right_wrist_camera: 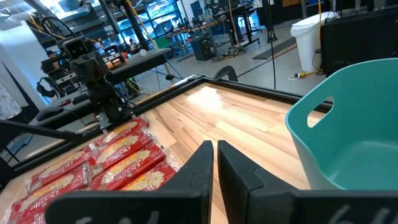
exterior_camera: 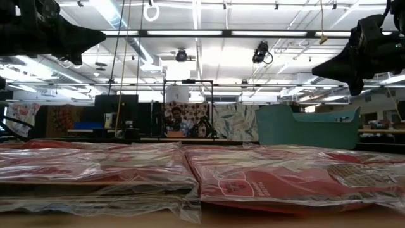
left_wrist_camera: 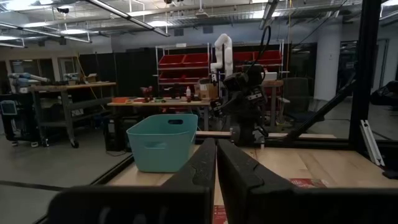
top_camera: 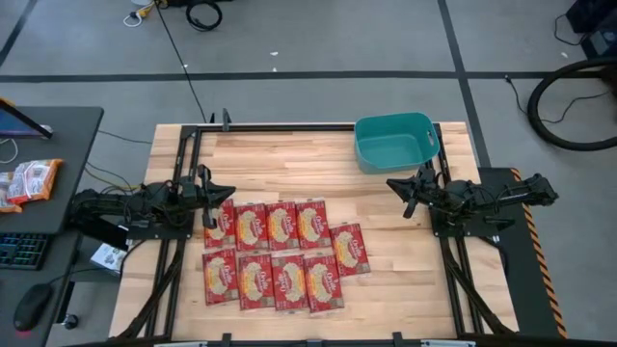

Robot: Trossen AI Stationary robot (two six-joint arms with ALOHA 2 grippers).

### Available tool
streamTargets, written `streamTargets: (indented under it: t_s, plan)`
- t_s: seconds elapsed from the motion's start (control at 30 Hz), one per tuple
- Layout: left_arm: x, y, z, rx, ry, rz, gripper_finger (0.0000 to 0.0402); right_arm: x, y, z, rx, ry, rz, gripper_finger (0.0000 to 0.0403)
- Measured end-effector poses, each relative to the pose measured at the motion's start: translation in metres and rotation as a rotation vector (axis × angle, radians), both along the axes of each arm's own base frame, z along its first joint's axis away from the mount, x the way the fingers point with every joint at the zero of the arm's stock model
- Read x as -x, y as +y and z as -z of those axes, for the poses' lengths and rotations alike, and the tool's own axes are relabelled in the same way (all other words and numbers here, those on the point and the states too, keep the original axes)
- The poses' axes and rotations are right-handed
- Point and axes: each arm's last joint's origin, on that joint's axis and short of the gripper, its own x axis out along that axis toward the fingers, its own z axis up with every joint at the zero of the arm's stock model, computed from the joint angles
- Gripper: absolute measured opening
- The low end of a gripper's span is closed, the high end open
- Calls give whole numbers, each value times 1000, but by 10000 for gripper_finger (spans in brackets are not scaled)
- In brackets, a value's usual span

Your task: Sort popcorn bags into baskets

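Observation:
Several red popcorn bags (top_camera: pixel 278 253) lie flat in two rows on the near middle of the wooden table; they fill the foreground of the low view (exterior_camera: pixel 190 174) and show in the right wrist view (right_wrist_camera: pixel 106 163). The teal basket (top_camera: pixel 396 141) stands at the far right of the table, also seen in the left wrist view (left_wrist_camera: pixel 163 140) and the right wrist view (right_wrist_camera: pixel 351 134). My left gripper (top_camera: pixel 228 192) hovers shut above the table at the bags' left end (left_wrist_camera: pixel 216 155). My right gripper (top_camera: pixel 393 185) hovers shut just near of the basket (right_wrist_camera: pixel 214 155).
An orange-and-white snack bag (top_camera: pixel 29 180), a keyboard and a mouse lie on a dark side desk left of the table. Bare wood (top_camera: pixel 289 159) stretches between the bags and the far edge. Black frame rails run along both sides of the table.

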Motion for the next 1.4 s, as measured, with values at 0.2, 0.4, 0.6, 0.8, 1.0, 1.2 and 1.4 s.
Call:
streamTargets:
  t_s: [0.2,0.4,0.6,0.8,1.0,1.2,1.4]
  plan:
    - [0,0,0,0,0,0,21,0,0,0,0,0,0,27]
    - [0,0,0,0,0,0,21,0,0,0,0,0,0,27]
    - [0,0,0,0,0,0,21,0,0,0,0,0,0,27]
    - [0,0,0,0,0,0,21,0,0,-5,-18,-56,3,27]
    - [0,0,-1,30,-20,6,21,1,0,-21,30,-193,7,27]
    - [1,0,-5,75,-69,17,21,3,1,-33,65,-304,-28,27]
    - [7,1,-19,123,-240,34,21,-2,6,-30,36,-294,-223,27]
